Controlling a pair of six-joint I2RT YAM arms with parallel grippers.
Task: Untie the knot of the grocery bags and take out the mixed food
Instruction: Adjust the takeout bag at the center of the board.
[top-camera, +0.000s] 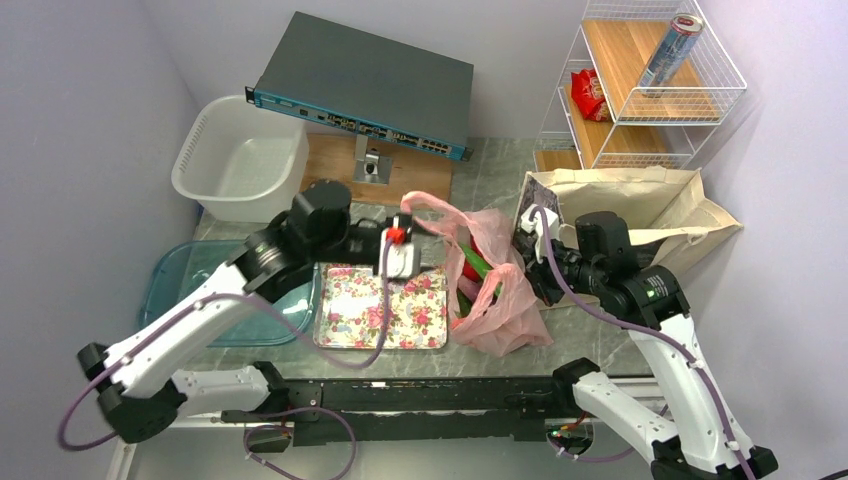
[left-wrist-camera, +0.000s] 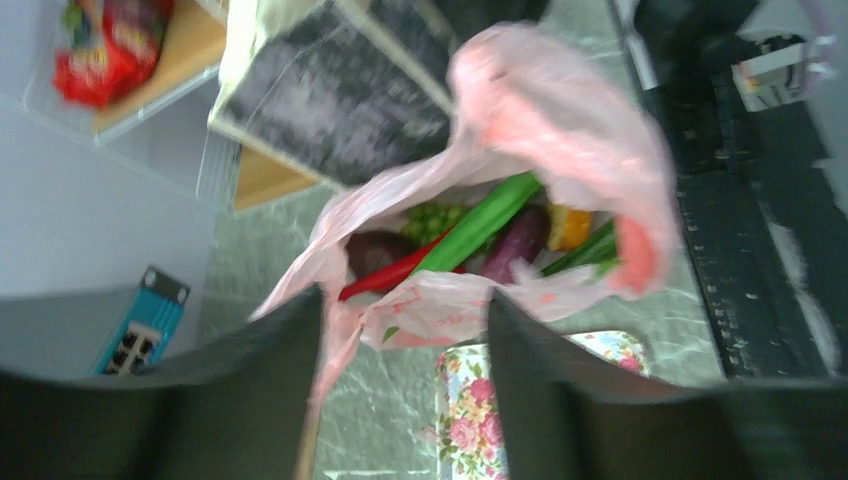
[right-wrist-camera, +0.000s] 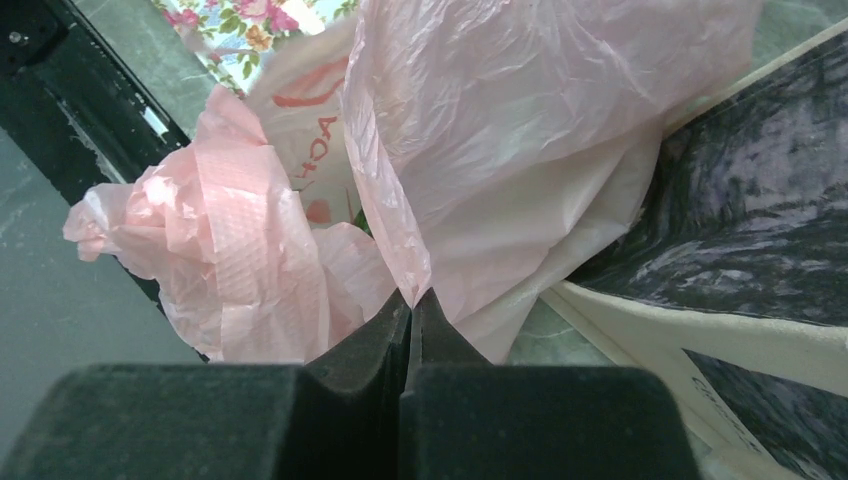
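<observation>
A: Two grippers, status?
B: Our right gripper (right-wrist-camera: 410, 300) pinches the pink bag (top-camera: 500, 290) film, jaws pressed together. The left gripper (left-wrist-camera: 405, 295) stands spread astride its rim. The bag sits at three o'clock of the floral tray (top-camera: 380, 305). We should anchor right, close left and pull toward nine o'clock, baring the mixed food (left-wrist-camera: 480, 235).

pink bag (left-wrist-camera: 560, 110) gaping, peppers (left-wrist-camera: 480, 215) and eggplant (left-wrist-camera: 515, 240) inside (blurred), floral tray (left-wrist-camera: 470, 420) below

pink bag (left-wrist-camera: 560, 110): blurred | food (left-wrist-camera: 480, 225): mostly hidden inside (eggplant (left-wrist-camera: 515, 240) half-buried) | tote (right-wrist-camera: 740, 220): cut off at edge
</observation>
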